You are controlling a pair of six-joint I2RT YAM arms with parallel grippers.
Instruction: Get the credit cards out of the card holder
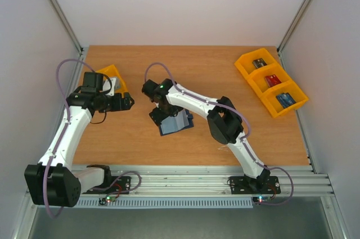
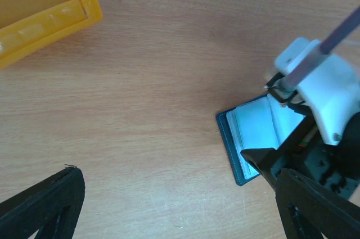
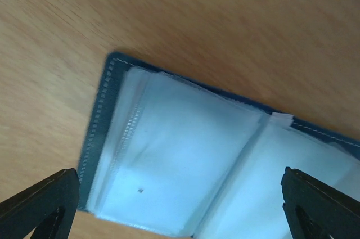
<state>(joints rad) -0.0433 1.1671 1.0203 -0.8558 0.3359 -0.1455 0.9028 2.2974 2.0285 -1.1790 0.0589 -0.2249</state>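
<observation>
Lying spread open mid-table, pale sleeves up: holder (image 1: 175,122), just under right gripper (image 3: 180,205), jaws wide, empty. Likewise parted and empty, left gripper (image 1: 126,102), left of holder near bin (image 1: 109,73). Judged light, floppy, sleeves slick; stiffer stitched edge best for pinning. Saw no cards in sleeves.

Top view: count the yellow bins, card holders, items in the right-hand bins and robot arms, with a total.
Yellow bins: 4
Card holder: 1
Items in the right-hand bins: 3
Robot arms: 2
Total: 10
</observation>
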